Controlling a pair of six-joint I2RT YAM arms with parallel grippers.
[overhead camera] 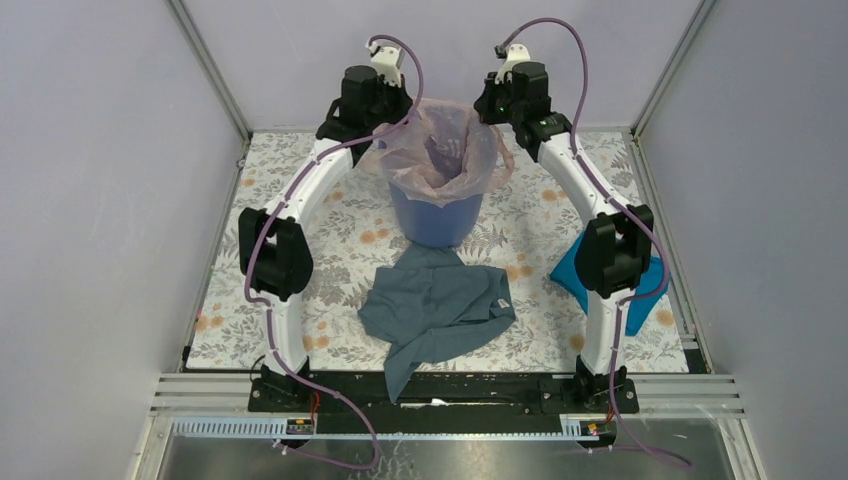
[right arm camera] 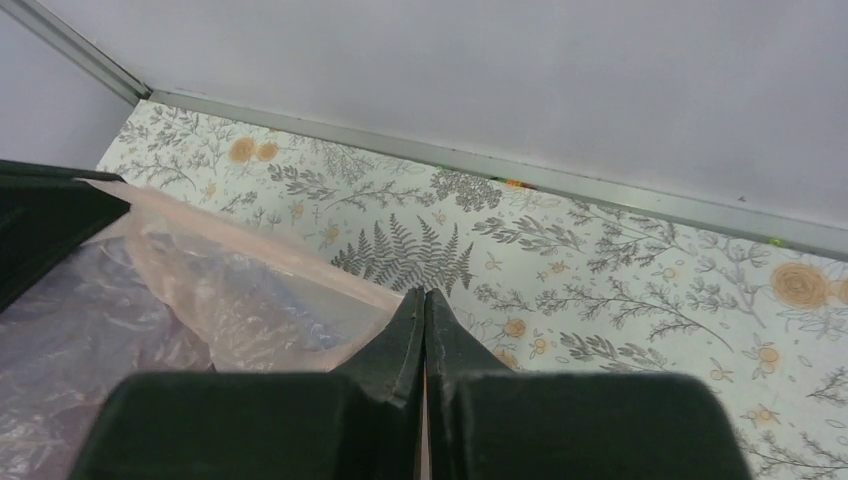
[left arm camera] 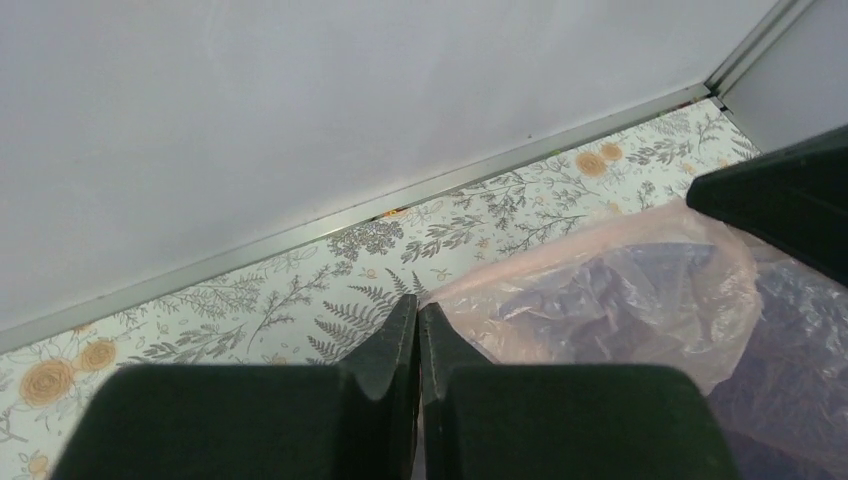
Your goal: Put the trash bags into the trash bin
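1. Grey-blue garment (overhead camera: 437,305) lies crumpled at near-centre of the table (overhead camera: 340,230). Its near tail hangs over the near edge and its far edge reaches the foot of the bin.
2. Blue cloth (overhead camera: 566,272) lies flat at near right, partly hidden behind the right arm (overhead camera: 612,250). It sits well apart from the garment.
3. Bin (overhead camera: 432,218) stands upright at centre, just beyond the garment.
4. Bag (left arm camera: 620,290) sits in the bin as a liner. Its mouth is spread open over the rim, its skirt flares out left and right, and its body sags down inside.
5. Left gripper (left arm camera: 417,305) is at the bin's far-left rim. The fingers are pressed together with only a hairline gap, and the bag's edge is pinched at the tips.
6. Right gripper (right arm camera: 422,295) is at the far-right rim. The fingers are likewise clamped tight, and the bag's edge runs into the tips.
7. The bag's mouth is pulled out between the two grippers, and each wrist view shows the other gripper's dark body across the bag.
8. Far wall (right arm camera: 500,80) stands just beyond both grippers.
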